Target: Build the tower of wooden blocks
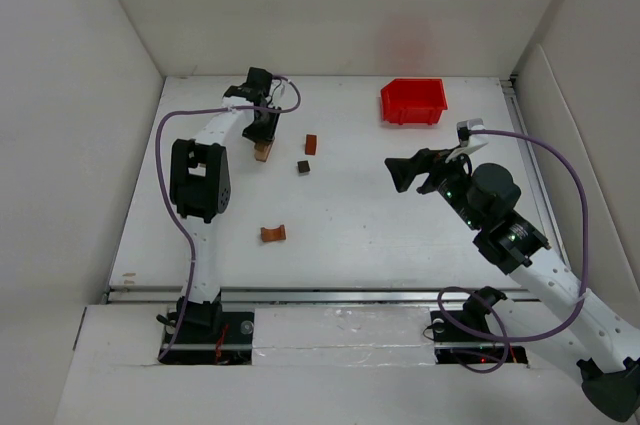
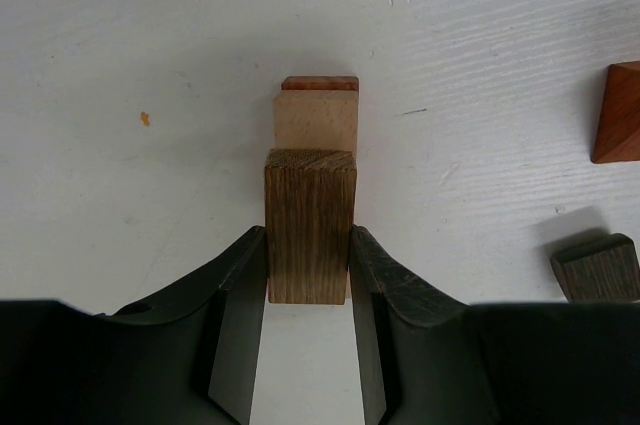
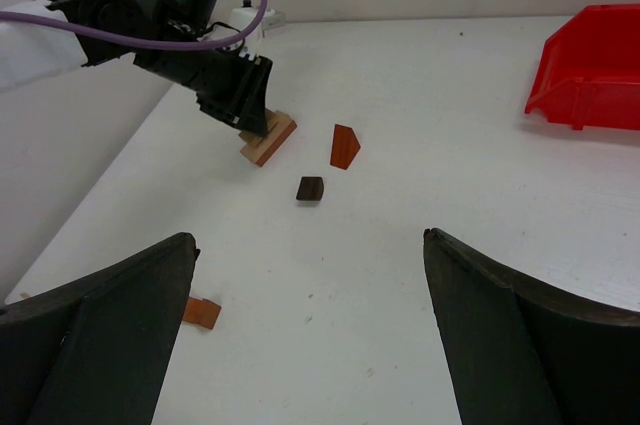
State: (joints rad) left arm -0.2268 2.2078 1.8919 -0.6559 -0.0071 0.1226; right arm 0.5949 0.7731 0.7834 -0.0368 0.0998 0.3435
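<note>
Pinched upright in the left gripper [image 2: 308,265]: a dark brown block [image 2: 310,210], probably held on end for lowering onto the tower [image 2: 316,120] just beyond the fingertips. Only in the left wrist view: the tower's layering, tan over reddish-brown, and the grip itself. From the right wrist and top views: right gripper [image 3: 308,245] spread wide, empty, well apart from the tower, loose wood blocks [image 3: 344,146] between.
</note>
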